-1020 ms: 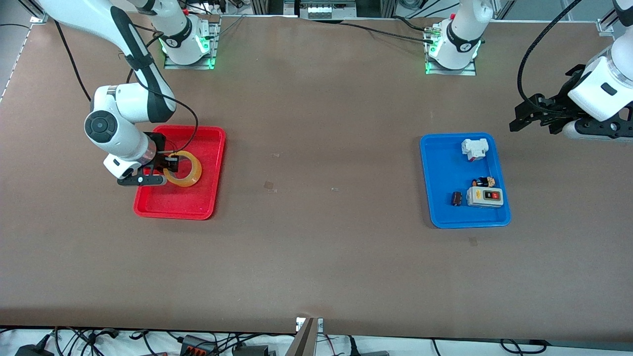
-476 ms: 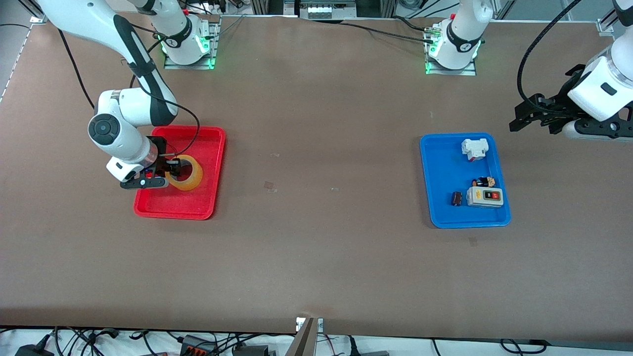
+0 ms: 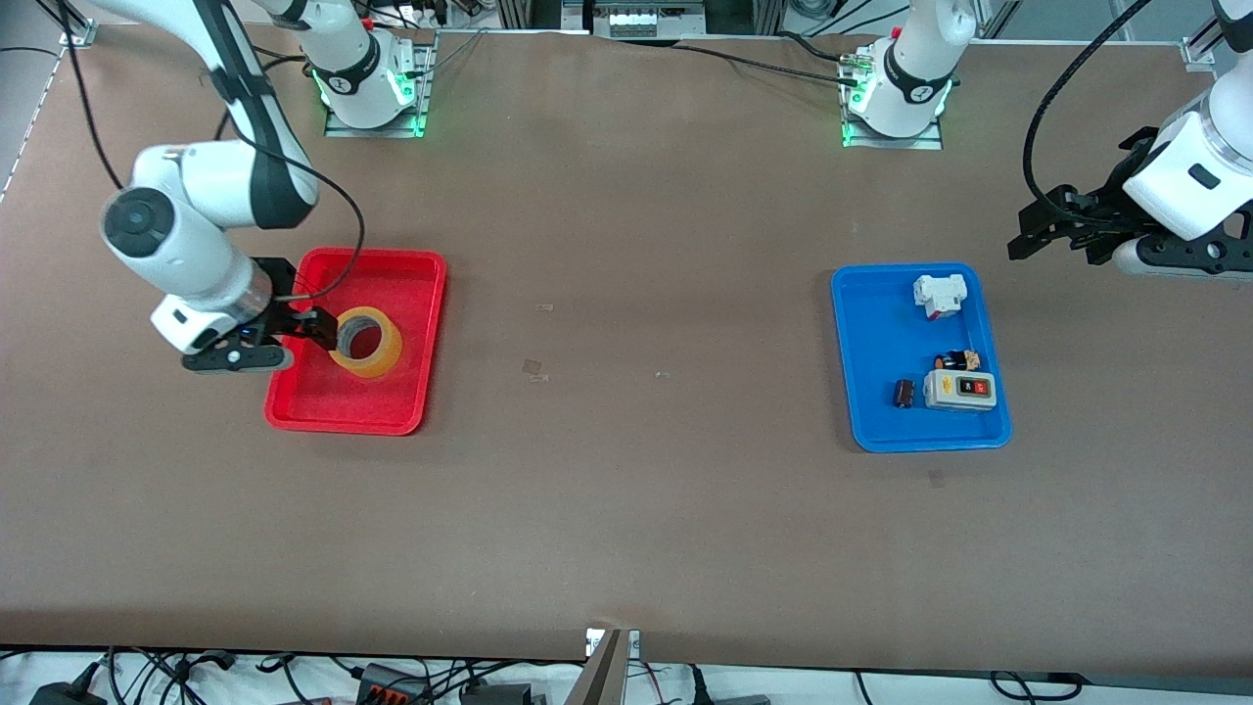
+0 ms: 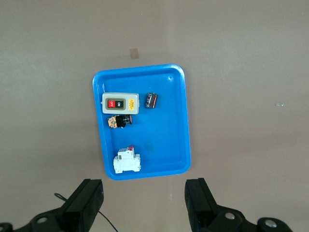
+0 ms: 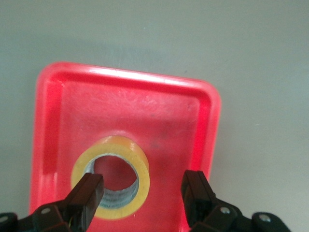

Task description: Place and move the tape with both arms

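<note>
I read the tape [image 3: 364,342] as lying flat in the red tray [image 3: 411,294] at the right arm's end of the counter. The right tool [image 3: 311,330] hangs over the tray's edge, fingers spread, holding nothing. The left tool [image 3: 1045,227] waits wide open and empty above bare counter, beside the blue tray [image 3: 871,323]. My judgement: placement done, the move across made too
</note>
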Robot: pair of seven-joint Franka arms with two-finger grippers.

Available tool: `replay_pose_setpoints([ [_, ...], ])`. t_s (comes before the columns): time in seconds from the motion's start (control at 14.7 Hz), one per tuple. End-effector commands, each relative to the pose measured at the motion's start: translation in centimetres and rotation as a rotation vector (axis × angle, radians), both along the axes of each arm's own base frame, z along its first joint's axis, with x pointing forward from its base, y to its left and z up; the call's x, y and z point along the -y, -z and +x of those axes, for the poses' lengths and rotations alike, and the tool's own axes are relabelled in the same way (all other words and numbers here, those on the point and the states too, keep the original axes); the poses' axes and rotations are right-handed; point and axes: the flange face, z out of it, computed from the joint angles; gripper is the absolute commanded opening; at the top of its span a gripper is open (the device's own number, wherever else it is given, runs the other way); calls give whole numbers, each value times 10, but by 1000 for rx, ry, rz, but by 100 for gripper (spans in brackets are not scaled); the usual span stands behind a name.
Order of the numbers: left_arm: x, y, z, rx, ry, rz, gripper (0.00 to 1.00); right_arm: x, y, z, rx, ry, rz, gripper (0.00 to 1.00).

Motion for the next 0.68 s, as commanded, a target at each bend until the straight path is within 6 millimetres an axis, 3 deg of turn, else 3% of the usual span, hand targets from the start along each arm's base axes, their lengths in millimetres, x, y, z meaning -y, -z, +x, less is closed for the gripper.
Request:
replay_pose_setpoints([
  [0.0,-3,-4,-4,-5,15,1,100,0,-70,15,-16,25,-3,96],
  [0.2,-1,-4,-5,-5,18,1,100,-5,-142,28,-13,35,0,96],
  [0.61,-1,-4,-5,-6,18,1,100,-15,-238,27,20,118,10,98],
])
